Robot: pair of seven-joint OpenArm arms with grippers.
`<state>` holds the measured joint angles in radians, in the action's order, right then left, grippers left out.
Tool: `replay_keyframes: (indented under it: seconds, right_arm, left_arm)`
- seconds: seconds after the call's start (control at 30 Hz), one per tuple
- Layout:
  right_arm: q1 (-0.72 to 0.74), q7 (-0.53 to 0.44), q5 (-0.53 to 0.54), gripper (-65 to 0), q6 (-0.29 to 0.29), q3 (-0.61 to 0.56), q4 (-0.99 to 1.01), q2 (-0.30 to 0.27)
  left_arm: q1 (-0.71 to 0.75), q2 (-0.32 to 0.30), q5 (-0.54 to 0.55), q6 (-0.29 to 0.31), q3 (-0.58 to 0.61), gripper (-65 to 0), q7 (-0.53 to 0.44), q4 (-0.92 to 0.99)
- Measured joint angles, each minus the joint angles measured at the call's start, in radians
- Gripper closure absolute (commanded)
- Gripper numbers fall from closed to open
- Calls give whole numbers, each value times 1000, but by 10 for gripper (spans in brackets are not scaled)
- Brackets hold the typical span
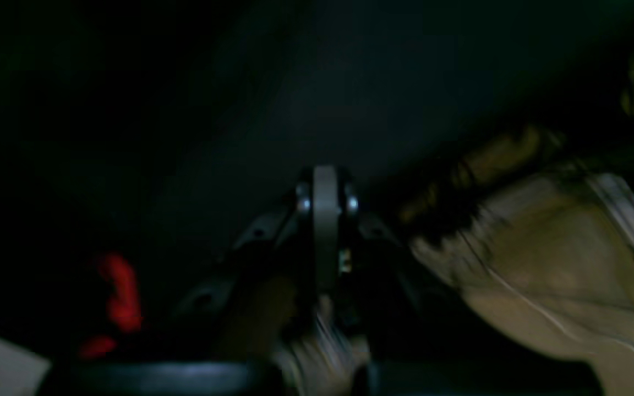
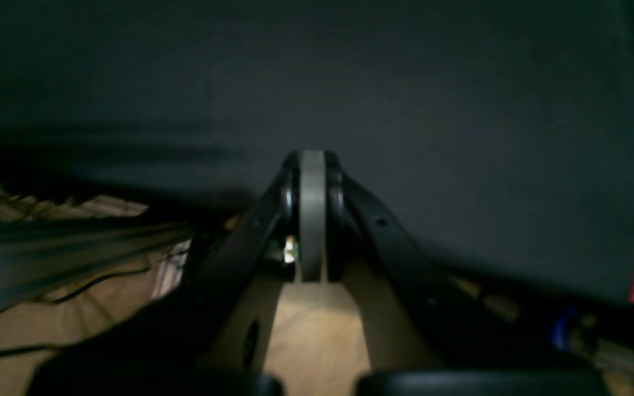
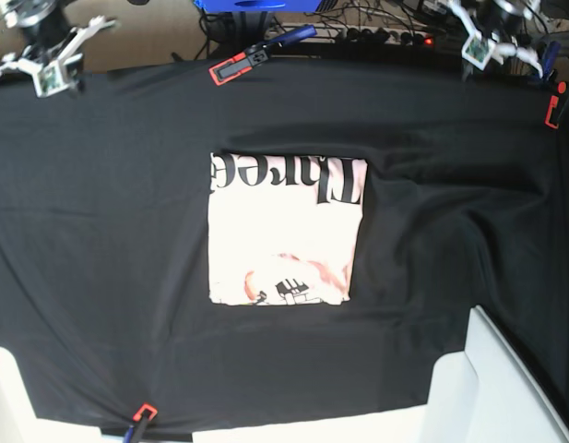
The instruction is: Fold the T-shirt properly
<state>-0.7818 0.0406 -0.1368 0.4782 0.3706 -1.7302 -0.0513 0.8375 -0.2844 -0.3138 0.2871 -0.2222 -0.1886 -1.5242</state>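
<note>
Both claws, the left point(image 3: 491, 41) at the cloth's point(image 3: 100, 231) far right corner and the right point(image 3: 46, 63) at its far left corner, are shut on nothing, well apart from the shirt point(image 3: 284, 231), which lies folded into a rectangle, lettering up, mid-cloth.

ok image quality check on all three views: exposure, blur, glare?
Left wrist: badly underexposed and motion-smeared, left pincer barely readable. Right wrist: dim, soft, right pincer legible. Base: the T-shirt overexposed, pink washed near white; the black table cloth holds little detail.
</note>
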Motion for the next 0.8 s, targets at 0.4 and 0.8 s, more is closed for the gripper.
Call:
replay_keyframes:
  seconds: [0.4, 0.8]
  right_arm:
    - [103, 245, 6, 0, -14, -1, 338, 16]
    - [600, -72, 9, 0, -64, 0, 1592, -116]
  left_arm:
    - [-110, 27, 0, 0, 137, 0, -4, 402]
    - [-689, 40, 3, -3, 148, 0, -5, 1444]
